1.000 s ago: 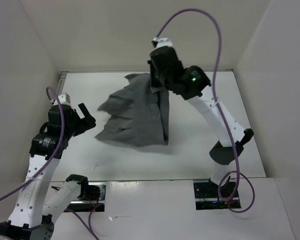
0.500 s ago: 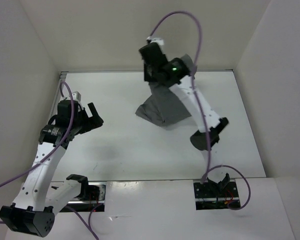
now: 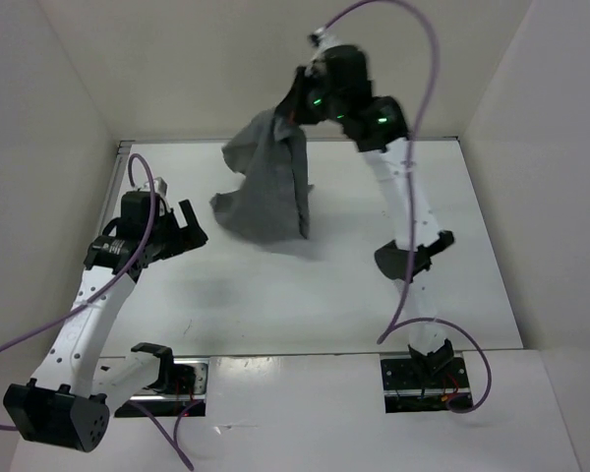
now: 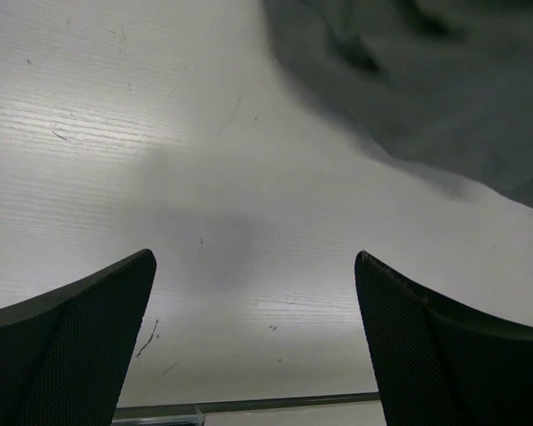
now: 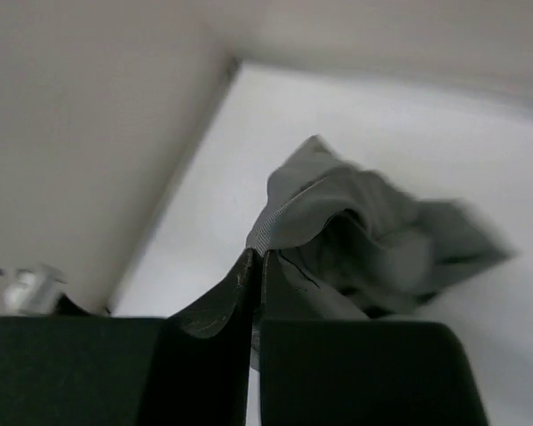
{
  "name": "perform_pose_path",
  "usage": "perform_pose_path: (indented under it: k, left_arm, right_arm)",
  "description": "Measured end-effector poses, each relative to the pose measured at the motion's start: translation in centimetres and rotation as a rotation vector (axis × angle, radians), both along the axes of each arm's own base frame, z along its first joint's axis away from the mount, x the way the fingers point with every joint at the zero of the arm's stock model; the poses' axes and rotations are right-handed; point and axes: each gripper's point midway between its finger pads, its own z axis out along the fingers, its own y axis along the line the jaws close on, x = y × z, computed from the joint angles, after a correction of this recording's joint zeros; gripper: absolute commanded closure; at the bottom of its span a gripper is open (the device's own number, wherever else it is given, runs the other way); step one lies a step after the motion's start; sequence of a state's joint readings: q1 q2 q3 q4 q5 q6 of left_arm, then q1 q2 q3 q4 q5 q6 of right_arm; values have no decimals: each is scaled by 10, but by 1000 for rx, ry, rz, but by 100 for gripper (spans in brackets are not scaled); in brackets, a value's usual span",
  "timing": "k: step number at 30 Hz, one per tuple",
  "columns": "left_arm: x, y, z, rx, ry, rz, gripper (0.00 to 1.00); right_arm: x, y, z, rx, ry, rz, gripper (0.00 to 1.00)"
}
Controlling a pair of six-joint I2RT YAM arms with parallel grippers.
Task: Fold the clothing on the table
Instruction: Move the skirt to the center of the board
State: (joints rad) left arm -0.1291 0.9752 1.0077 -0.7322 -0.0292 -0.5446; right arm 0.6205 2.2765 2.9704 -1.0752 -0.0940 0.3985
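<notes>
Grey pleated clothing (image 3: 267, 192) hangs limp from the clenched right jaws, apparently by one edge; left jaws, spread wide, should take a lower corner.

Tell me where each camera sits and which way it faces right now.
Top external: fixed above and behind the bases, looking down on the table; both arms show, right tool holding up the clothing, left tool open.
Left wrist: on the left arm, facing down at the table; its two spread fingers fill the bottom corners.
Right wrist: on the raised right arm, looking down along its shut fingers pinching the clothing.
Shared: all three see the clothing and table.
</notes>
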Motion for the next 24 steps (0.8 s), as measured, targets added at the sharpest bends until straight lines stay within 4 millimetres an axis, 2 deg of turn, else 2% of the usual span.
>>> perform_pose_path:
  k: [1, 3, 5, 7, 9, 11, 13, 14, 15, 16, 17, 18, 19, 20, 22, 24]
  left_arm:
    - [1, -1, -1, -2, 5, -2, 1]
    - [3, -2, -3, -6, 10, -8, 1]
    - [6, -4, -5, -12, 13, -14, 1]
    - [10, -7, -6, -21, 14, -23, 1]
    - [13, -10, -8, -29, 14, -31, 1]
    - [15, -12, -11, -37, 14, -38, 1]
    - [16, -14, -16, -46, 22, -47, 1]
    - [15, -16, -18, -55, 26, -53, 1]
    - [16, -18, -21, -64, 26, -61, 1]
    - [17, -21, -23, -77, 28, -70, 1]
    - [17, -24, -25, -92, 33, -80, 1]
    - [17, -26, -27, -106, 37, -88, 1]
    - [18, -28, -28, -116, 36, -95, 1]
    - [20, -31, -29, -131, 36, -101, 1]
    - [23, -36, -31, -162, 34, -107, 1]
    - [28, -43, -33, -193, 32, -127, 1]
  right_arm:
    - [3, -26, 36, 59, -60, -36, 100]
    - [3, -79, 95, 150, -160, -119, 100]
    - [2, -126, 133, 204, -234, -219, 100]
    - [1, -154, 145, 221, -245, -292, 100]
    - [11, -164, 126, 194, -188, -349, 100]
    - [27, -163, 86, 133, -94, -387, 100]
    - [45, -162, 28, 45, 32, -425, 100]
    - [57, -160, -18, -15, 118, -441, 100]
    - [61, -160, -74, -89, 229, -453, 100]
    - [57, -164, -127, -158, 339, -460, 100]
    - [47, -169, -184, -220, 453, -464, 100]
    - [23, -178, -239, -288, 594, -466, 100]
    - [-1, -189, -281, -340, 709, -472, 100]
    - [-24, -201, -314, -377, 806, -483, 100]
    - [-66, -226, -352, -418, 956, -517, 100]
    - [-93, -244, -365, -414, 1030, -551, 100]
